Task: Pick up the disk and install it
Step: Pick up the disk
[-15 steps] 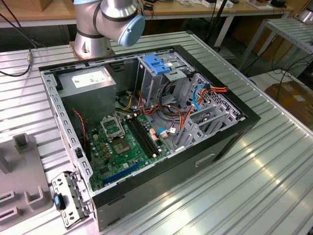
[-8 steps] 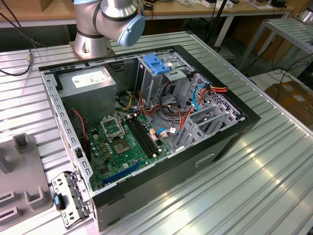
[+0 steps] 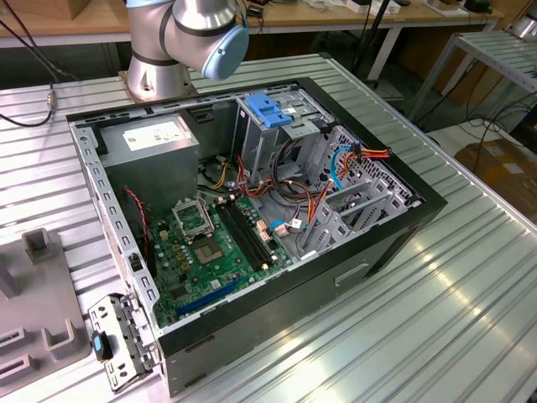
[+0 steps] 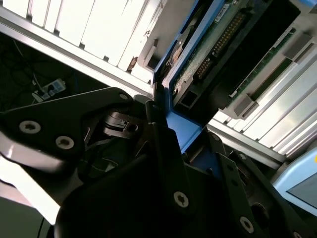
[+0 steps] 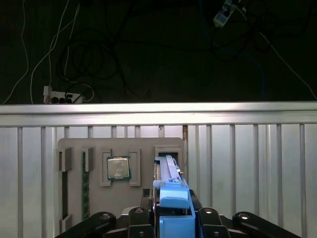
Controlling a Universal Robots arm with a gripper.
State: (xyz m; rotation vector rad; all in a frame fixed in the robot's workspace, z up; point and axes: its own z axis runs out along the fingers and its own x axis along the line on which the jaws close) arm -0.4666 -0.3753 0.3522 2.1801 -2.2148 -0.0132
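Inside the end effector point(image 5: 174, 220) grip: disk point(image 5: 168, 171) clamped on edge, long axis straight out toward grey tray point(image 5: 74, 146).

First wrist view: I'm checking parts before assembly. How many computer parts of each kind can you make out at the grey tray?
processor chip: 1
green memory stick: 1
disk, at the gripper: 1
Total: 3
Whether the dark slot at the edge of the tray holds anything, I cannot tell.
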